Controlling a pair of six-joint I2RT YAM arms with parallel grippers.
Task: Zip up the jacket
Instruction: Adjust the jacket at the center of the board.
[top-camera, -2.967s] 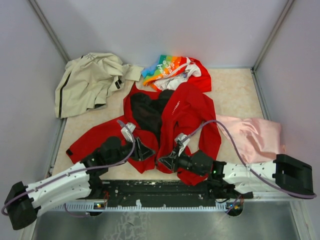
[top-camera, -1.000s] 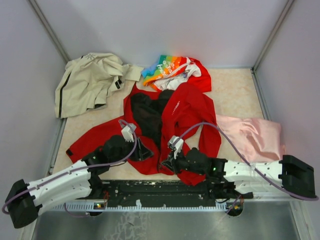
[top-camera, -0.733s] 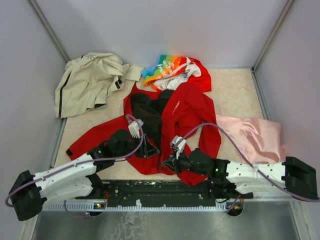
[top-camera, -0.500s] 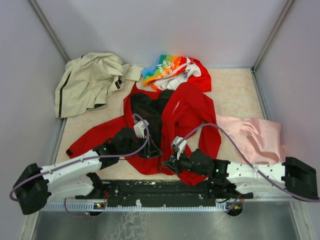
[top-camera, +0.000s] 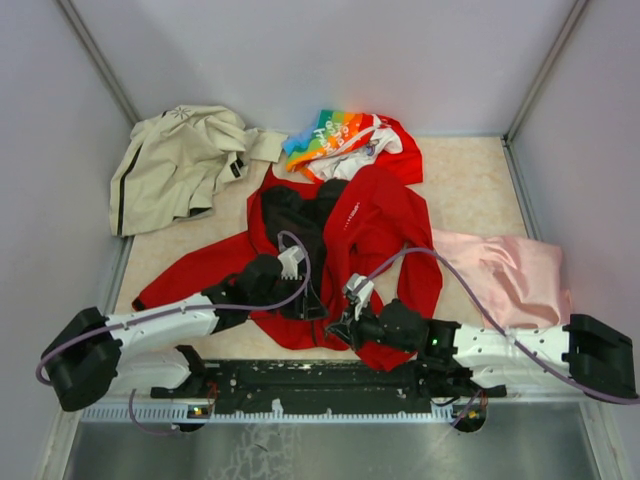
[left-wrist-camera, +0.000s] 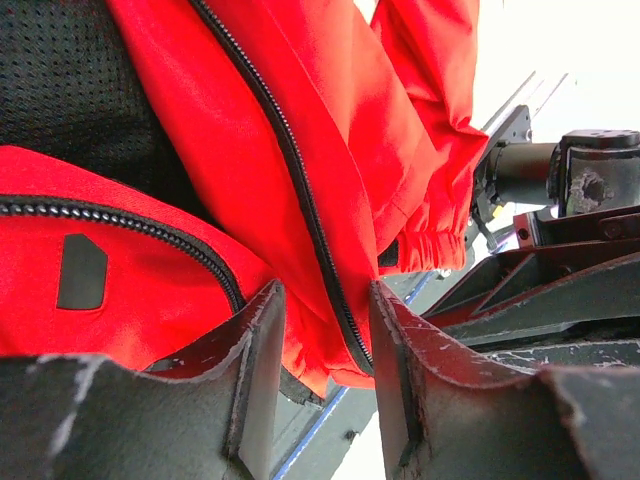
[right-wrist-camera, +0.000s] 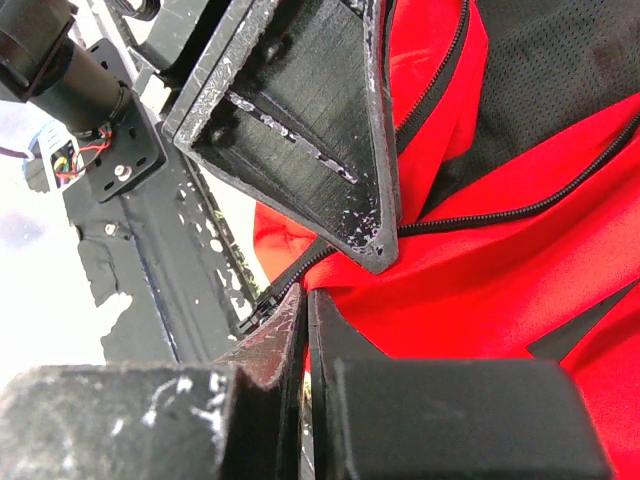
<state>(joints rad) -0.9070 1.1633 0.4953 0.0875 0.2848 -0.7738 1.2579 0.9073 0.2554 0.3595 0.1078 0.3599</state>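
Note:
The red jacket (top-camera: 372, 228) lies open on the table, its black lining (top-camera: 300, 225) showing. My left gripper (top-camera: 308, 300) is open at the jacket's lower front; in the left wrist view (left-wrist-camera: 325, 335) the red edge with its black zipper line (left-wrist-camera: 300, 180) runs between the two fingers. My right gripper (top-camera: 336, 324) is close beside it at the hem. In the right wrist view (right-wrist-camera: 305, 312) its jaws are shut on the jacket's red bottom edge beside the zipper end (right-wrist-camera: 290, 280). The left gripper's finger (right-wrist-camera: 310, 130) hangs just above.
A beige jacket (top-camera: 180, 165) lies at the back left, a rainbow-and-white printed garment (top-camera: 345, 140) at the back, a pink cloth (top-camera: 505, 275) on the right. The black base rail (top-camera: 320, 380) runs along the near edge. Grey walls enclose the table.
My left arm has reached right and down, bringing its open gripper over the zipper edge next to the right gripper. The right gripper has kept its hold at the hem.

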